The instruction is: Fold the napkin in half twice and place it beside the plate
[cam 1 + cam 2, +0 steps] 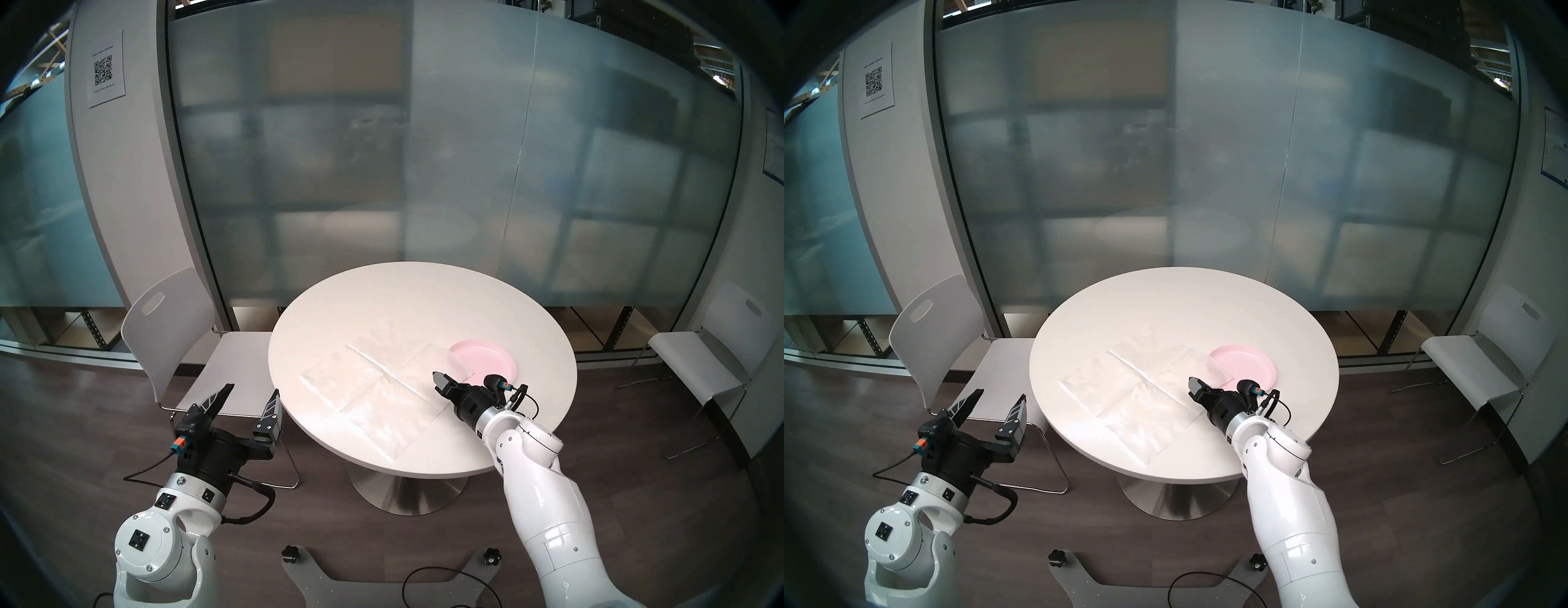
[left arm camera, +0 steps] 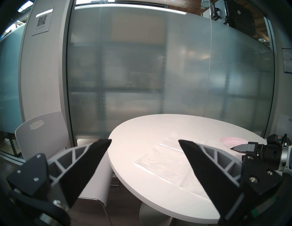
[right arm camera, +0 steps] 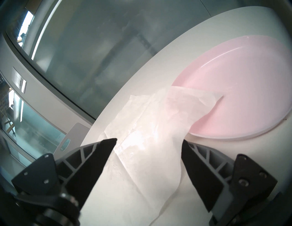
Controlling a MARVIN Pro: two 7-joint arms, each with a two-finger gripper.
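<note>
While left tool (image 1: pixel 250 397) gapes empty off table, right tool (image 3: pixel 148 142) spread wide over napkin (image 1: pixel 373 390), ungripped.

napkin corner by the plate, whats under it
One corner of the napkin lies over the near-left rim of the pink plate; pink shows faintly through. The covered rim is hidden. The rest lies on the table.

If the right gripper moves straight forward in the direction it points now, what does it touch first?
Most likely the napkin: the open right gripper points along it, with its raised corner lying over the pink plate just ahead. How high the fingers are above the paper is unclear.
</note>
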